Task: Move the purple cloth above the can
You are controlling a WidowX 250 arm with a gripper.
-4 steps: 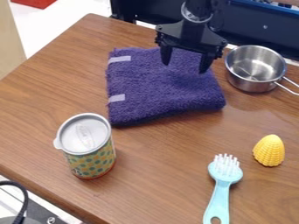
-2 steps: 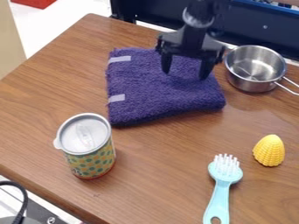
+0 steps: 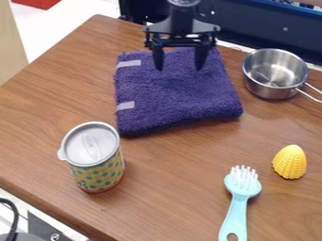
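The wooden table [image 3: 170, 181] has its left edge running slantwise down past the can, with bare wood between cloth, can and brush; the purple cloth [image 3: 179, 96] lies flat near the far edge, beside the pot [image 3: 273, 75]. The black gripper [image 3: 180, 67] hangs over the cloth's far part, fingers spread apart, nothing between them; the folded cloth is squarish, with no clear long axis, its two pale tags on the left side; the can [image 3: 94, 157] stands upright, the brush [image 3: 237, 202] points its bristles toward the far side.

Arm [image 3: 182, 18] black, with round grey cap at wrist, shinier than rest. Housing below cap flares out, wedge-like, into gripper [image 3: 179, 67]. Gripper black too: straight wide crossbar, small knobbly blocks at both ends, greyish glints along bar. Two fingers [image 3: 158, 57], plain black, slim, tapering toward tips. Small details too blurred to tell.
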